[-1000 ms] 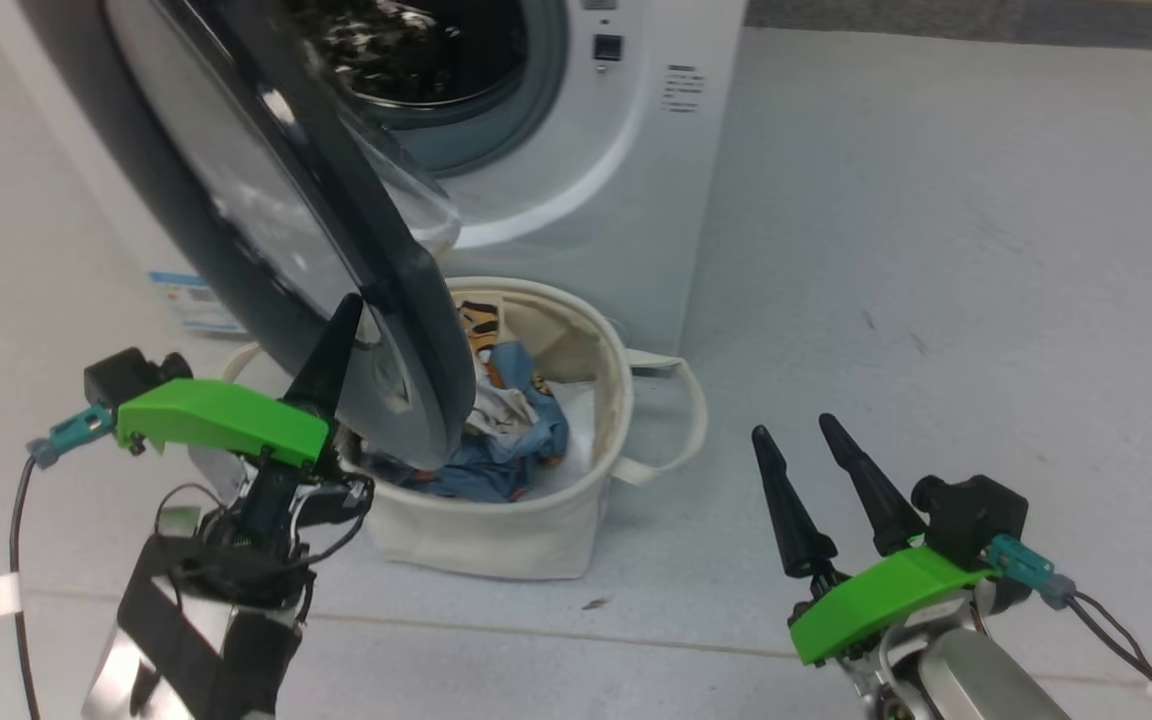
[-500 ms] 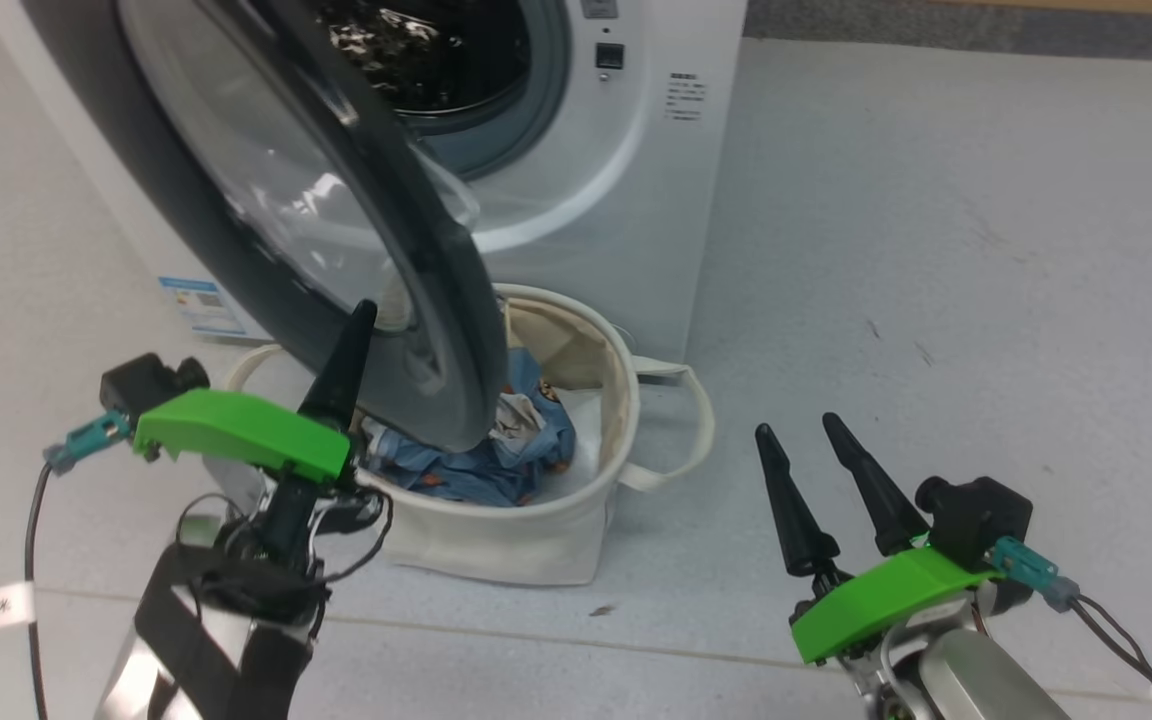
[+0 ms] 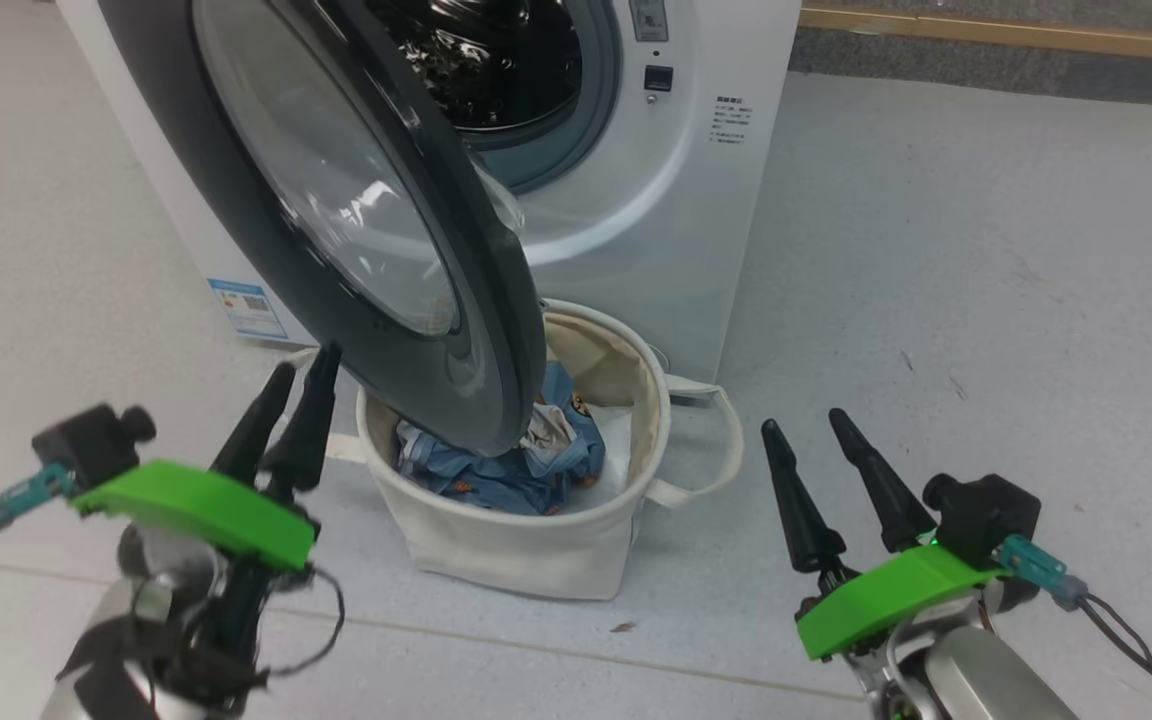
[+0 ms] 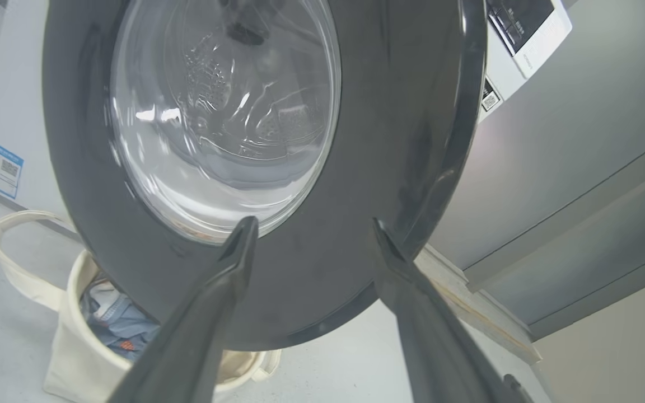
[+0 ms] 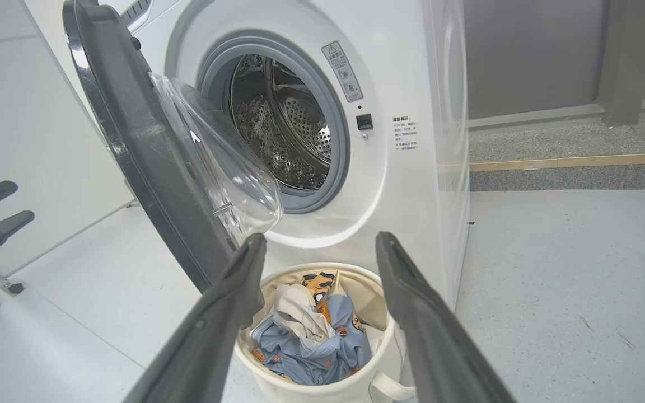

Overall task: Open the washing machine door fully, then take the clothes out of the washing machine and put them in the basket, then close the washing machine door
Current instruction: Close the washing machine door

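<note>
**Door half-swung, clothes in the basket, both jaws empty**

The left jaws stand apart with nothing between them. In the left wrist view their two fingers (image 4: 227, 280) point up at the outer face of the washing machine door (image 3: 356, 220), framing the lower part of its black rim. From the head view the tips sit just beside that rim, but I cannot tell whether they touch it. This looks like a position for pushing the door flat-on, not for gripping it. The right jaws are also spread wide and hold nothing. They hang low over the floor (image 3: 936, 250), well apart from the door, probably parked so that the door's swing path is free. Their fingers (image 3: 796, 510) point towards the basket (image 3: 536, 550).

The door hangs partway open on its left-side hinge, with its glass bowl bulging towards the drum (image 5: 289, 129). Its lower edge overlaps the basket's far left rim in the head view.

The basket stands on the floor right against the front of the washing machine (image 3: 696, 200), directly under the opening, so things lifted out have only a short way to drop. The clothes (image 3: 496, 470) lie bundled inside it, blue fabric with a pale piece on top. What shows of the drum looks bare steel, so the unloading seems finished and closing the door appears to be what remains.
</note>
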